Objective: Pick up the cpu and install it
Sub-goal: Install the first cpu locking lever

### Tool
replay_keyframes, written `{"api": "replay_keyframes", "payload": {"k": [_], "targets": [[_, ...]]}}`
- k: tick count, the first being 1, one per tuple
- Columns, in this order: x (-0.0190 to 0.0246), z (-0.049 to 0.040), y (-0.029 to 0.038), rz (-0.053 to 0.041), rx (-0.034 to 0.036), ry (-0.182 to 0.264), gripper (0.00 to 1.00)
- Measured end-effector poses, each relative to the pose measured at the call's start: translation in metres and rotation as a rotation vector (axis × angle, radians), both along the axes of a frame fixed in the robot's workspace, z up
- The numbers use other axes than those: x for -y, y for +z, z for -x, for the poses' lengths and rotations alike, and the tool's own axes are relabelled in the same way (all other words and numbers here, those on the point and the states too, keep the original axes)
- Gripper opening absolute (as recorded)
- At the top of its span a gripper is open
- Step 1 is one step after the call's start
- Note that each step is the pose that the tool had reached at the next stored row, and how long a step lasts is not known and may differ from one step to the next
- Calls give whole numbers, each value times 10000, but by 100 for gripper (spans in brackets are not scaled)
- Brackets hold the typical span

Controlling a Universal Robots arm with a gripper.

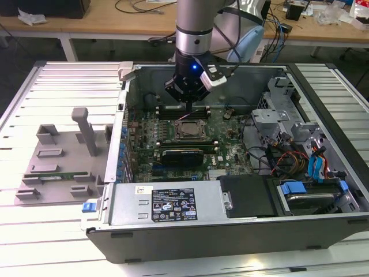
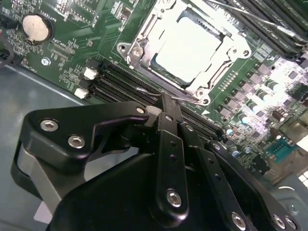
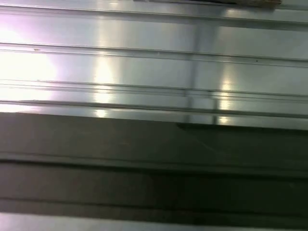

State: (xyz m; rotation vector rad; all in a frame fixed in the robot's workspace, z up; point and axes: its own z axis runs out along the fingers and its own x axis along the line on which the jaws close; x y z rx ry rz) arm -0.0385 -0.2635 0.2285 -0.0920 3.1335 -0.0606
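The cpu (image 2: 190, 48) lies flat inside the motherboard socket (image 1: 189, 130), its pale shiny top framed by the metal socket bracket (image 2: 137, 48). My gripper (image 1: 190, 108) hangs low inside the open computer case (image 1: 323, 225), just behind the socket in the exterior view. In the second wrist view its black fingers (image 2: 168, 125) are pressed together with nothing between them, and the tip (image 2: 166, 98) is beside the thin wire lever (image 2: 149, 91) at the socket's edge, over the memory slots. The gripper is shut and holds nothing.
Black memory slots (image 2: 120, 82) flank the socket. A labelled power supply (image 1: 173, 205) fills the case front, with drive cages and cables (image 1: 300, 156) at the exterior view's right. A grey fixture (image 1: 63, 156) stands on the ribbed metal table (image 3: 144, 72) at the exterior view's left.
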Motion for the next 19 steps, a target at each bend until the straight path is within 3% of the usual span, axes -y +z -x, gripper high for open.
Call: {"api": "replay_keyframes", "payload": {"k": [9, 19], "targets": [[12, -138, -84, 1, -1, -2, 11], [28, -193, -194, 2, -2, -99, 11]]}}
